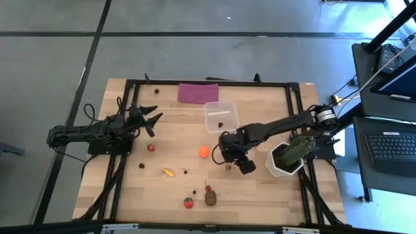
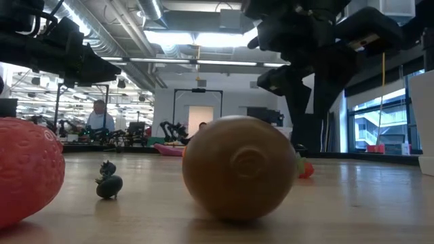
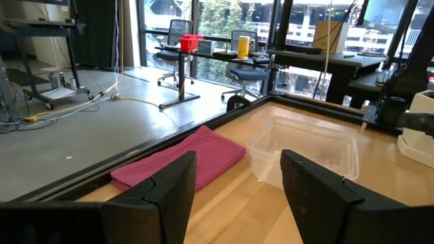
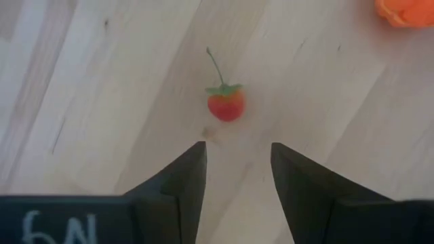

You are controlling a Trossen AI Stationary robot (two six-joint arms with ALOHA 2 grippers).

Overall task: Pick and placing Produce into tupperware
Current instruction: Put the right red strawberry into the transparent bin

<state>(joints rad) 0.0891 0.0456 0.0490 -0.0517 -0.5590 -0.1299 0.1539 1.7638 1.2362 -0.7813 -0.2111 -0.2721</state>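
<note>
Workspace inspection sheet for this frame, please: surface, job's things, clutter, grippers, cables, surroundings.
Surface: wooden table inside a black frame.
Job's things: clear tupperware at the far middle, a dark bit inside; orange ball, banana, strawberry, brown lump and small red cherry-like piece loose on the table.
Clutter: purple cloth; green plant in a white pot.
Grippers: right gripper open above the small red piece, holding nothing; left gripper open, empty, at the left side.
Cables: cords on the floor.
Surroundings: laptop, office chairs, a person far off.
</note>
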